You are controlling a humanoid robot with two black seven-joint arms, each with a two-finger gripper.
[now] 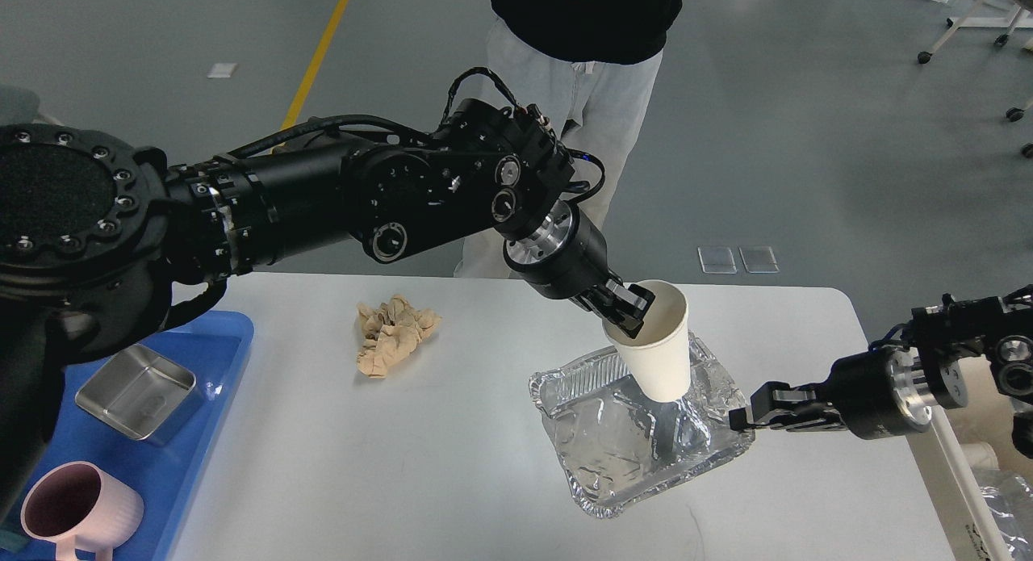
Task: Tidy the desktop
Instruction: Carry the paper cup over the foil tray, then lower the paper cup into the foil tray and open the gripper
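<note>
The desktop (420, 464) spreads wide below me, and on its right part sits a foil tray (629, 440), which I take as my landmark. My left gripper (628, 311) is clenched on the rim of a white paper cup (658, 343) whose base hangs above the tray, while my right gripper (738, 418) pinches the tray's right edge. Left of the tray lies a crumpled brown napkin (393, 332), and farther left a blue tray (121, 456) holds a metal dish (135, 391) and a pink mug (77, 510).

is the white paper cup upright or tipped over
Upright, slightly tilted: the paper cup has its open mouth up and base down above the foil tray, held at the rim by the left gripper.
</note>
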